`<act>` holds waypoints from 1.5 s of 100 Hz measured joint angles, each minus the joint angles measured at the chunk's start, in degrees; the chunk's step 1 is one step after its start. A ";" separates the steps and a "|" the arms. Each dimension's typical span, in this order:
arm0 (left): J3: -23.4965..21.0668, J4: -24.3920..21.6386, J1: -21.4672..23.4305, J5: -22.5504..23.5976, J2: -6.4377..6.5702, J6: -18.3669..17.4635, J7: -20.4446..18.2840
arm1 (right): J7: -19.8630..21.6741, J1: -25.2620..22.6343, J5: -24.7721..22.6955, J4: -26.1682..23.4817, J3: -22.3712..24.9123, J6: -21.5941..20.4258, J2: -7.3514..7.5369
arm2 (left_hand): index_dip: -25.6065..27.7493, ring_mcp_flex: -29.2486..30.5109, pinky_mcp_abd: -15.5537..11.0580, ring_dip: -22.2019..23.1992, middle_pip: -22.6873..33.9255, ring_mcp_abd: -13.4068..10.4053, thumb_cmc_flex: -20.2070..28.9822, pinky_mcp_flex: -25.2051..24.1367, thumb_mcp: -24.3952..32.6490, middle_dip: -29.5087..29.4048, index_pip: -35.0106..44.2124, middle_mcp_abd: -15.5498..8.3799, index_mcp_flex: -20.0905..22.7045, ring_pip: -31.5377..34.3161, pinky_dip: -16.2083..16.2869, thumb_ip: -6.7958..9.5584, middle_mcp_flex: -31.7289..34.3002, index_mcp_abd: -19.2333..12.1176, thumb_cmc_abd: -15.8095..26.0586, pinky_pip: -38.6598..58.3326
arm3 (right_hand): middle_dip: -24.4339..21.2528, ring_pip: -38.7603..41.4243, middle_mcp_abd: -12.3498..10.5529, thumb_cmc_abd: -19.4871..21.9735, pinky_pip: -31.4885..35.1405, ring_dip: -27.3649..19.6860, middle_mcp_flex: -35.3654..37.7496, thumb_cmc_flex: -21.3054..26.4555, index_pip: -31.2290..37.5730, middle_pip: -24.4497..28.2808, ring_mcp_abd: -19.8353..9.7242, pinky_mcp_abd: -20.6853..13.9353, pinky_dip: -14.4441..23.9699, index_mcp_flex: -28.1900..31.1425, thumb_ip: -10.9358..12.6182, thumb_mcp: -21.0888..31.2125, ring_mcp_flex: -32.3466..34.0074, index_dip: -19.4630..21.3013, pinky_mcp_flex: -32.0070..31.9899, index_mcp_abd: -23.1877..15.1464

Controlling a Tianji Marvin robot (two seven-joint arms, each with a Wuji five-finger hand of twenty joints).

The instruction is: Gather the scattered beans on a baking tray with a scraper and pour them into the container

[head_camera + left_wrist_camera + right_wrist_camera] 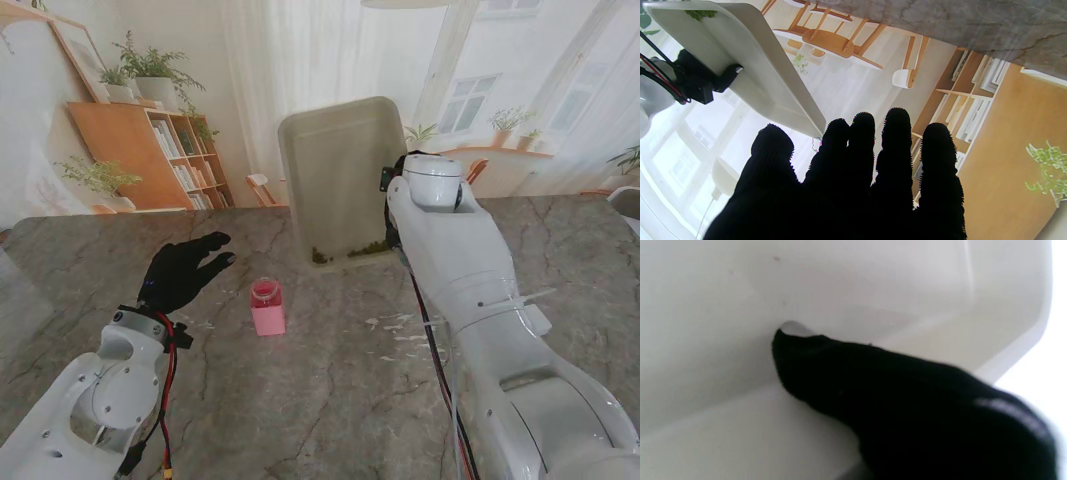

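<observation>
The white baking tray (340,170) is tipped up nearly on end over the middle of the table, its open face toward me. My right hand (395,185) is shut on the tray's right rim, a black-gloved thumb (846,373) pressed on the tray wall (740,306). Green beans (350,252) lie heaped along the tray's lowest edge. The pink container (267,306) stands upright on the table, nearer to me and left of the tray. My left hand (185,270), in a black glove, hovers open left of the container, fingers (893,160) stretched out. No scraper is visible.
The grey marble table (330,400) carries a few pale scraps (395,325) to the right of the container. In the left wrist view the tray (750,66) and the right hand's wrist clamp (696,83) show beside my fingers.
</observation>
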 measured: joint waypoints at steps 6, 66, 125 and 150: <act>-0.01 0.00 -0.66 -0.20 0.16 -0.63 -0.73 | 0.77 0.99 0.03 1.15 -1.11 -0.61 -0.02 | 0.00 -0.01 0.00 -0.12 -0.09 0.00 0.00 0.00 0.00 -0.01 -0.01 0.00 0.00 -0.22 0.00 0.00 0.00 0.00 0.00 0.00 | 0.01 0.03 -0.01 0.00 0.00 0.01 0.00 0.00 0.00 0.01 -0.01 0.00 0.00 0.01 0.00 0.00 -0.02 0.00 0.00 0.00; 0.16 1.22 -4.65 -0.80 0.78 -6.01 -3.18 | 2.06 5.54 2.91 5.54 -12.11 -10.94 -2.00 | -0.58 -4.31 0.00 -3.44 -1.73 -0.08 0.00 -1.45 0.00 -1.34 -1.05 0.00 -0.87 -4.71 0.00 0.00 -3.62 -0.02 0.02 -2.58 | 0.77 0.44 -0.08 -0.13 0.00 0.04 0.00 0.02 0.01 0.05 -0.02 0.00 0.10 0.02 0.00 0.00 -0.15 0.00 0.00 0.05; -2.15 -1.56 -2.02 0.40 1.23 -8.63 -5.49 | 2.08 7.55 1.91 7.79 -17.30 -15.48 -4.57 | -0.58 -4.30 0.00 -4.13 -1.73 -0.11 0.00 -1.46 0.00 -1.37 -1.09 0.00 -0.87 -4.73 0.00 0.00 -3.63 -0.04 0.03 -2.72 | 0.83 0.85 -0.32 -0.57 0.01 0.04 0.00 0.33 0.01 0.73 -0.02 0.00 0.12 0.04 0.01 0.01 -0.23 -0.01 0.02 0.06; -2.12 -2.07 -3.35 -2.55 1.74 -11.79 -9.48 | 3.14 8.15 1.26 8.72 -18.35 -16.75 -4.84 | -0.58 -4.30 0.00 -4.22 -1.73 -0.13 0.00 -1.46 0.00 -1.37 -1.09 0.00 -0.87 -4.73 0.00 0.00 -3.63 -0.05 0.03 -3.33 | 1.21 0.88 -0.43 -0.58 0.01 0.04 0.00 0.34 0.01 0.76 -0.02 0.00 0.12 0.04 0.01 0.01 -0.23 -0.01 0.02 0.06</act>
